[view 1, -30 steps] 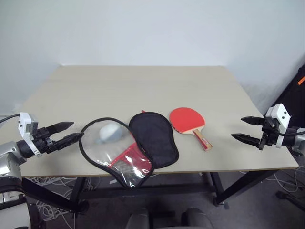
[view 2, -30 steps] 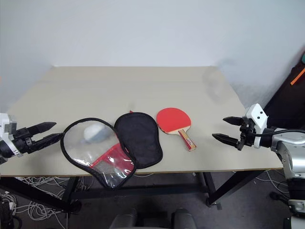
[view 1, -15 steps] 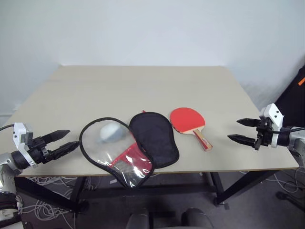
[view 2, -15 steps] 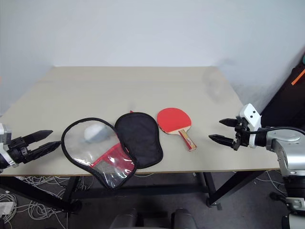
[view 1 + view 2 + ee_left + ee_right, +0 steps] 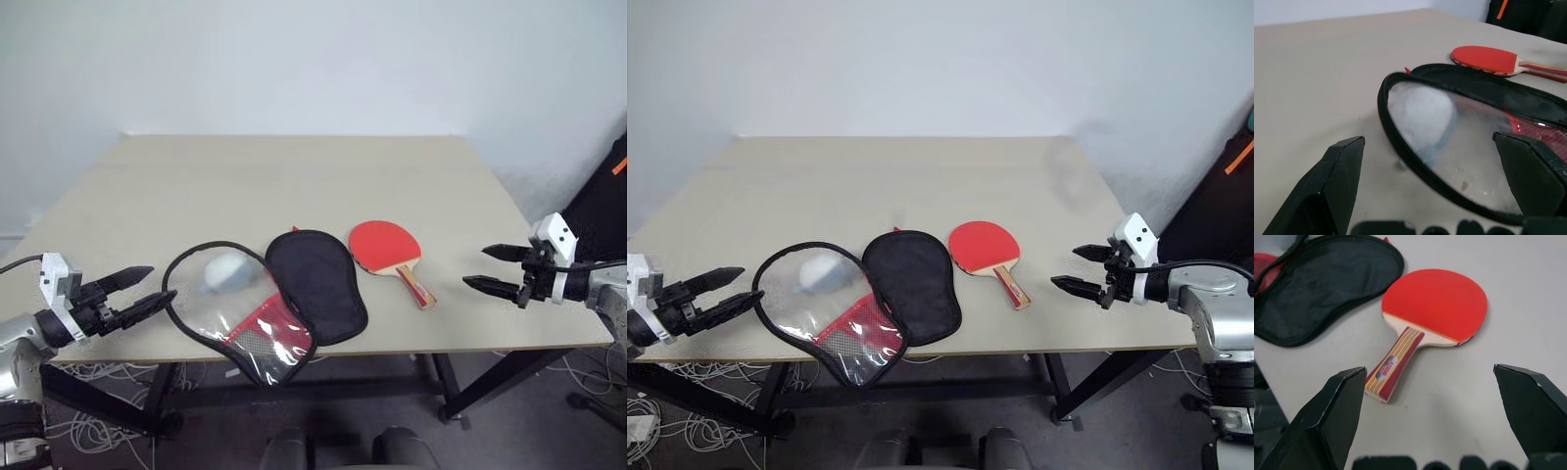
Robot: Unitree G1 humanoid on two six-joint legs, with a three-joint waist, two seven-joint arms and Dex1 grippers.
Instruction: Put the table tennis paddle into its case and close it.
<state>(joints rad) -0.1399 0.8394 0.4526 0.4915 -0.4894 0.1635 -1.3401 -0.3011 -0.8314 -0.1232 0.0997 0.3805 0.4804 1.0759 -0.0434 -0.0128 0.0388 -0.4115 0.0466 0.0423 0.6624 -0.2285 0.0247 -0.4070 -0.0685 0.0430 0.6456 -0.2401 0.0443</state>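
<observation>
Beige table (image 5: 294, 176): case (image 5: 269, 299) unzipped at front edge, paddle (image 5: 390, 250) just beside it. Left gripper (image 5: 137, 294) and right gripper (image 5: 495, 269) over opposite sides of the table, jaws spread, nothing held.

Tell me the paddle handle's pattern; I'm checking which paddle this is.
Light wood handle with red and dark lengthwise stripes, clearest in the right wrist view.

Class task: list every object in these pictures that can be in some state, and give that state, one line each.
case: unzipped, lying spread open on the table
table tennis paddle: out of the case, flat, red face up
left gripper: open, holding nothing
right gripper: open, holding nothing
</observation>
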